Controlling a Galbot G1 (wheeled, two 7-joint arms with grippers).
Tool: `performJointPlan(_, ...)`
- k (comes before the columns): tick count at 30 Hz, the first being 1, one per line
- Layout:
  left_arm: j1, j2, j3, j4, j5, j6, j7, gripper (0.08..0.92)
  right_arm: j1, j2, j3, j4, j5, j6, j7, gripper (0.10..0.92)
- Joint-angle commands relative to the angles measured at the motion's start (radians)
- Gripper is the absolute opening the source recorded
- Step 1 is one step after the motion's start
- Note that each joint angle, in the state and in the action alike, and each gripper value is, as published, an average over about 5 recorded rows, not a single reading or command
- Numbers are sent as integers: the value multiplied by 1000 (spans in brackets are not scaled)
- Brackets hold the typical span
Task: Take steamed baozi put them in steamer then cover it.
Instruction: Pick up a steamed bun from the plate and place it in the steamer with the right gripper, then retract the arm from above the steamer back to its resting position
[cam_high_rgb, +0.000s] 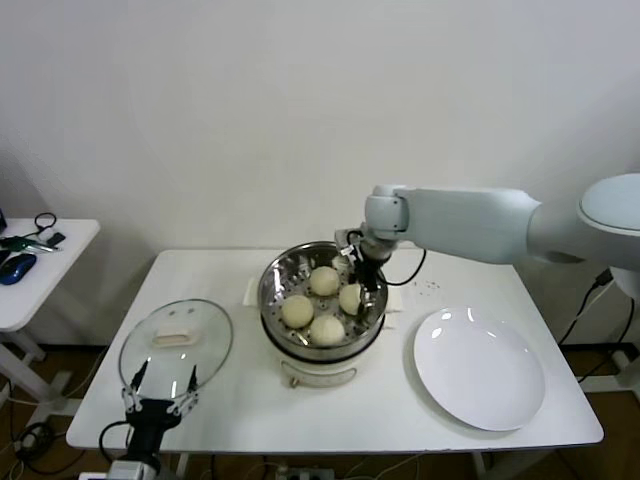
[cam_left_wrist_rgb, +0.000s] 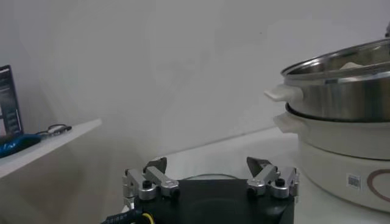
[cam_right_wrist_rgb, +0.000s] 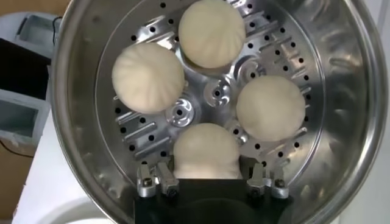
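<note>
Steel steamer (cam_high_rgb: 275, 290) holds 4 baozi (cam_right_wrist_rgb: 212, 31); my right gripper (cam_right_wrist_rgb: 207, 178) straddles the 4th narrowly. The glass lid (cam_high_rgb: 176, 343) lies nearest my wide-open left gripper (cam_left_wrist_rgb: 210, 178).

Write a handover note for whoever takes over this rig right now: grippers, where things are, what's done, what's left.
Right gripper: down inside the steamer, fingers either side of the fourth baozi; grip state unclear.
Left gripper: open, idle at the table's near left edge, by the glass lid.
Baozi: all four sit on the steamer's perforated floor.
White plate: bare, right of the steamer.
Done: loading.
Left: free the last bun, withdraw the right arm, put the lid on the steamer.
</note>
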Motion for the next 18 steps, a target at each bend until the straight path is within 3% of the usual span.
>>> performJointPlan(1,-9,1,1,7,0,1,0,823,-23,10,17,-22,-24,-4,-4,718)
performJointPlan(6,-11,4,1,11,0,1,0,823,-8,-10,37,-11,-19,-4,-15,812)
performJointPlan(18,-4,18,2,14,5,1,-1,823,103,-182,103,94,55,65,20,823)
